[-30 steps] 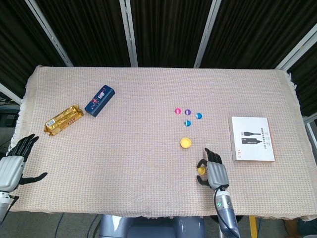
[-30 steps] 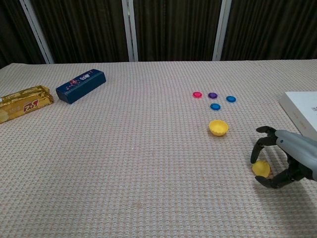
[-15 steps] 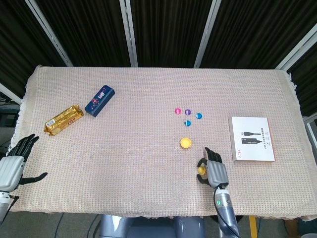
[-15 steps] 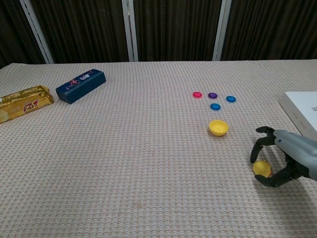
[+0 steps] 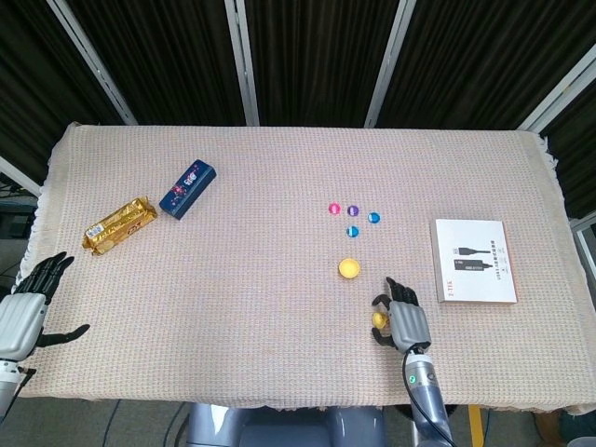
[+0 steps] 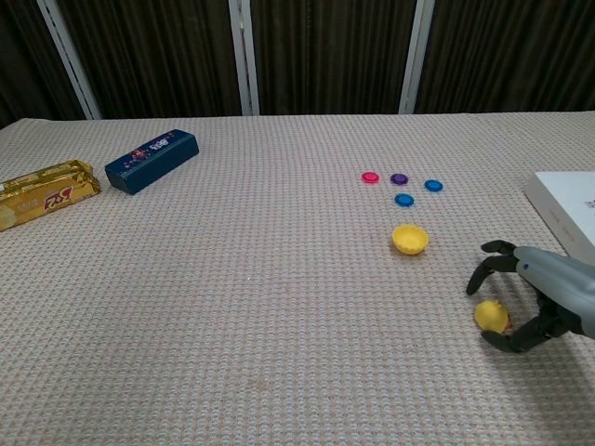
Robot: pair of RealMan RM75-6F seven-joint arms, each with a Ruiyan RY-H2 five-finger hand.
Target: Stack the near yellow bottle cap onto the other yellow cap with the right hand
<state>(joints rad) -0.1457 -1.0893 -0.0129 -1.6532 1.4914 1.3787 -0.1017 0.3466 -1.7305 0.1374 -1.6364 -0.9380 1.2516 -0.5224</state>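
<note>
The near yellow cap point(image 5: 378, 319) point(image 6: 491, 316) lies on the cloth near the table's front edge. My right hand point(image 5: 405, 321) point(image 6: 544, 293) arches over it from the right, fingers curved above and thumb below, and I see no firm pinch on it. The other yellow cap point(image 5: 349, 268) point(image 6: 410, 239) sits open side up a short way further back and to the left. My left hand point(image 5: 23, 312) hangs off the table's left front corner with fingers spread, holding nothing.
Several small coloured caps, pink point(image 5: 334, 209), purple point(image 5: 353, 210) and blue point(image 5: 374, 217), lie just beyond the far yellow cap. A white box point(image 5: 475, 261) sits to the right. A blue box point(image 5: 188, 188) and a gold snack pack point(image 5: 119, 223) lie far left.
The right hand's fingers have lifted slightly away from the near yellow cap, and the hand has eased a little toward the front edge. The cap stays on the cloth.
</note>
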